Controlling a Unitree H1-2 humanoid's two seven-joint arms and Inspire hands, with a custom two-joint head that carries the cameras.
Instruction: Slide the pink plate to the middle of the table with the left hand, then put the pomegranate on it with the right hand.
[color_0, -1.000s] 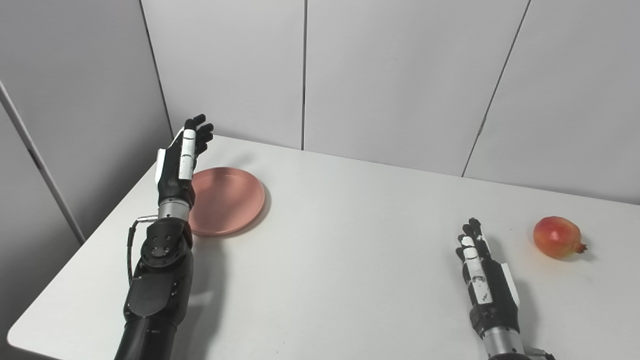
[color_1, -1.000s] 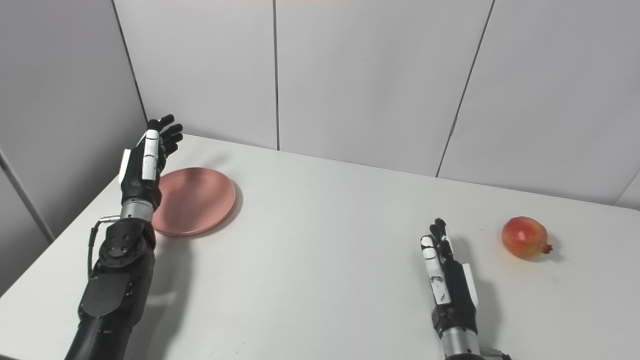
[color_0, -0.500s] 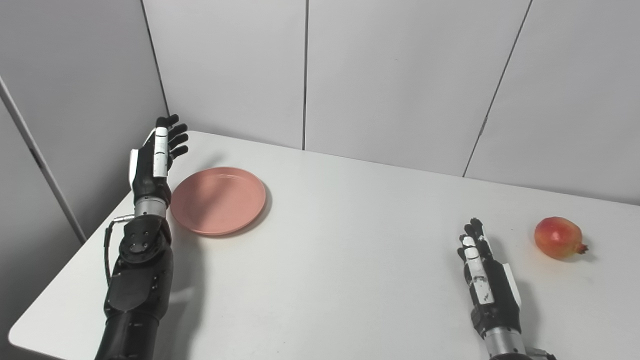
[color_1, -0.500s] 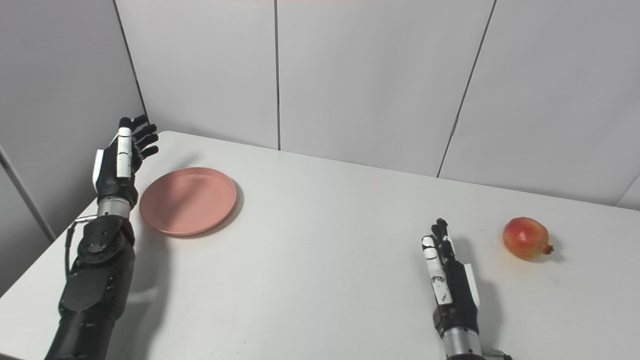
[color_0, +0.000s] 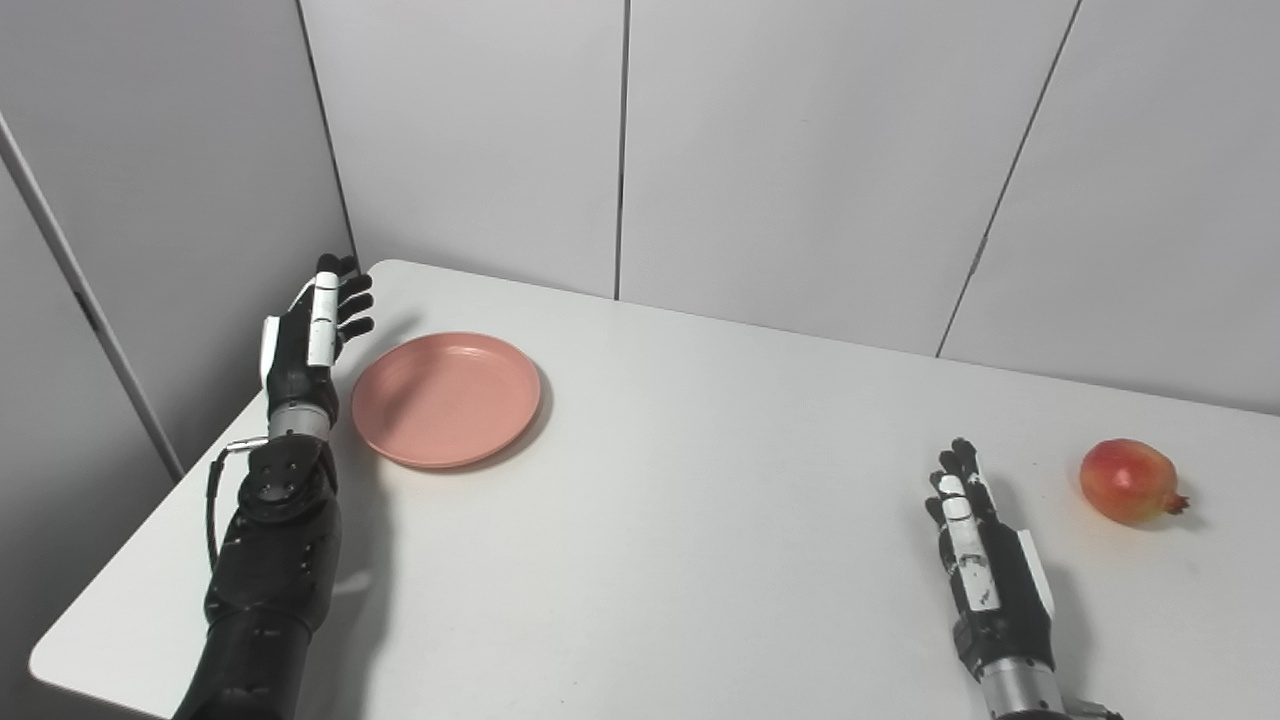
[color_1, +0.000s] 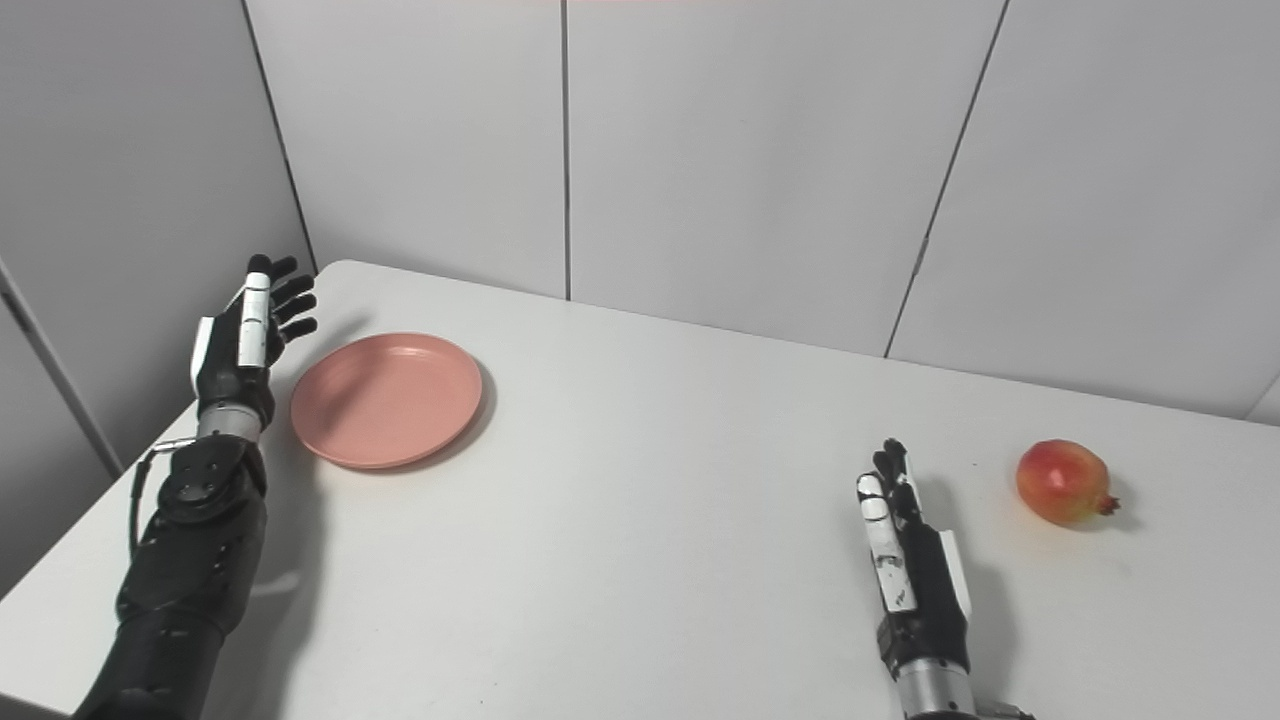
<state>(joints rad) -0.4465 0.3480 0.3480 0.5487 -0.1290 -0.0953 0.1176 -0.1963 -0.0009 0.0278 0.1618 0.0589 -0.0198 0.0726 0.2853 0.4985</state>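
So the plate (color_0: 446, 399) sits in the left-middle of the frame, near the bench's (color_0: 680, 520) left edge, nowhere near the centre yet. The left hand (color_0: 305, 335) is just beside its left rim, edge-on, fingers (color_0: 352, 300) spread and holding nothing. I can't tell if it's touching the rim or a hair off it. The right hand (color_1: 915, 570) is at lower right, fingers straight and together-ish, empty, just parked there. The pomegranate (color_1: 1063, 483) is at the right side of the frame, near that hand but clearly apart from it.

What could go wrong, I reckon: the plate is shallow with a low raised rim, so if the hand comes in a bit high it could ride over the lip instead of pushing it. Push off-centre and a round plate will probably spin or veer rather than go straight. The bench looks smooth and matte white, and the plate looks like smooth hard plastic or melamine, so it should slide easily, maybe too easily, and overshoot the middle. It's also close to the left edge, so a clumsy nudge the wrong way could send it off.

The pomegranate is round, glossy, red fading to yellow, with a little crown sticking out on the right. It looks firm and likely to roll if the fingers bump it before closing.
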